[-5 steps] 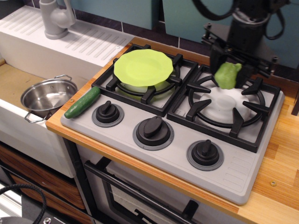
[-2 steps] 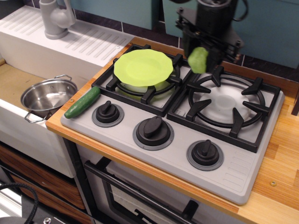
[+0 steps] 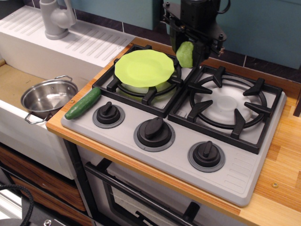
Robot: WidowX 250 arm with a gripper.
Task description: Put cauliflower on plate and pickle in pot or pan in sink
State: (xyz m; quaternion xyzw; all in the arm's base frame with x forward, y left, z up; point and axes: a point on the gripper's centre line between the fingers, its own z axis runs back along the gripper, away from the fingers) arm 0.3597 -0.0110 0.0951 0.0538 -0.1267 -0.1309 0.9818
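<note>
gripper [image 3: 189, 51] at upper centre, jaws clamped on the cauliflower [image 3: 185, 54], held clear above the stove to reach the plate [image 3: 144, 68] just left | cauliflower: small, lumpy, pale green | pickle [image 3: 83, 103] at stove's left edge, beside pot [image 3: 48, 98] in sink [image 3: 13, 82]

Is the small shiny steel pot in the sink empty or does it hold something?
Empty. The small shiny steel pot shows only bare metal inside; the dark green pickle lies outside it, on the stove's edge.

The gripper [image 3: 188, 49] holds the cauliflower [image 3: 185, 54] in the air just beside the plate [image 3: 144, 68].
</note>
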